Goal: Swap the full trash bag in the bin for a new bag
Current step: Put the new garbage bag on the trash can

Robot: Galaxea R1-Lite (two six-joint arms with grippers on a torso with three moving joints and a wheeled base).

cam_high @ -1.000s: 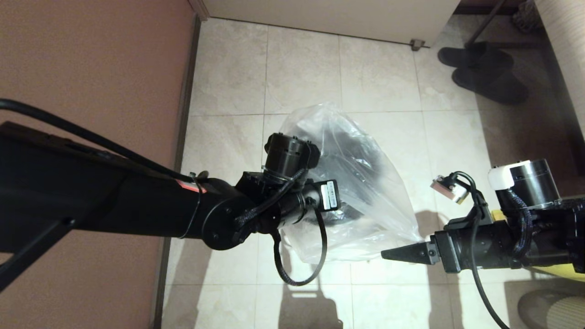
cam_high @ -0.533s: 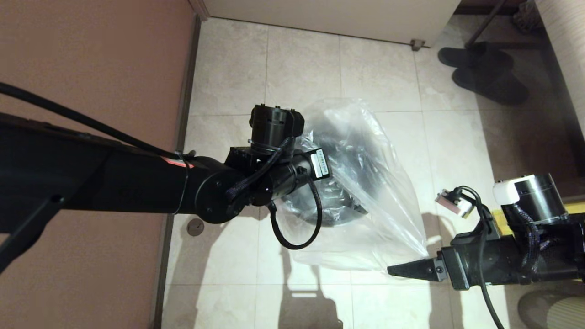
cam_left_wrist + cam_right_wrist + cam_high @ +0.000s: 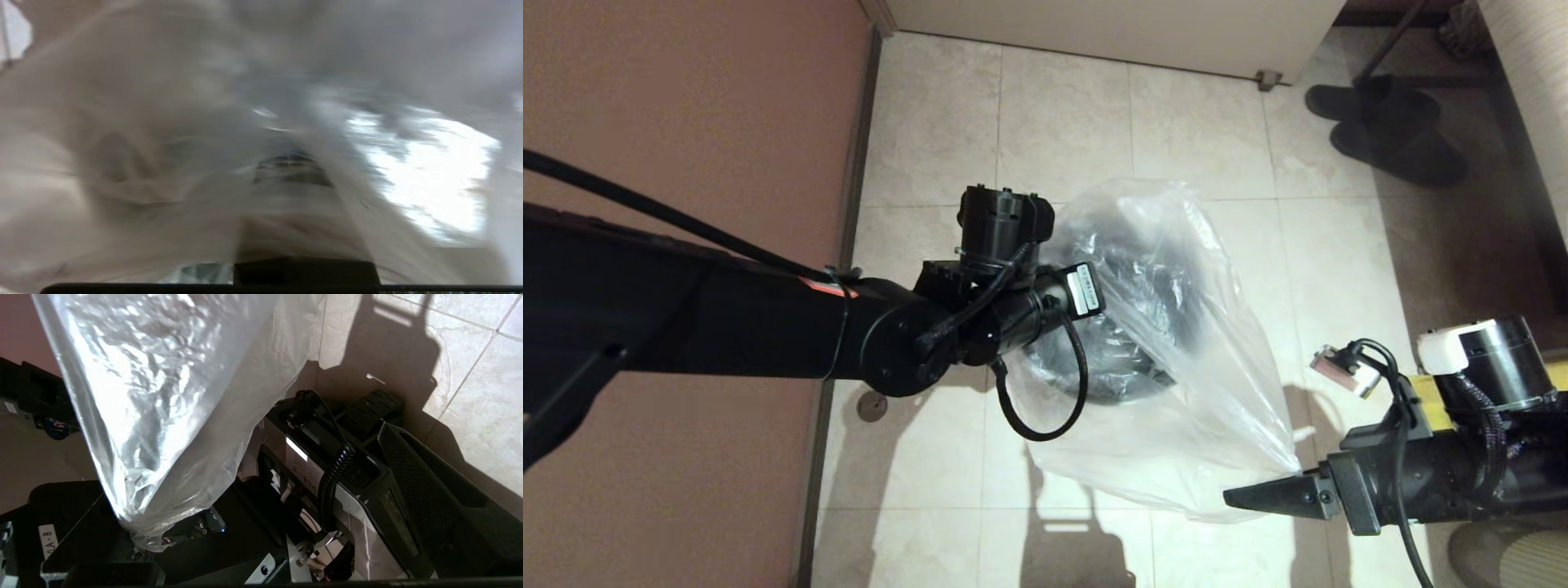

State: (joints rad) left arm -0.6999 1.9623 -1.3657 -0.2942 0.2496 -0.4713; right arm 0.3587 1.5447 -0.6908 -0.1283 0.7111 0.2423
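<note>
Over bin (image 3: 1111, 359), right gripper (image 3: 1245, 498) jaws wide open by new bag (image 3: 1176, 327) corner; left gripper jaws hidden inside bag, can't tell.

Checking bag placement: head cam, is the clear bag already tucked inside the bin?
No. In the head view the new bag hangs stretched between the two arms above the bin, which shows through the plastic.
</note>
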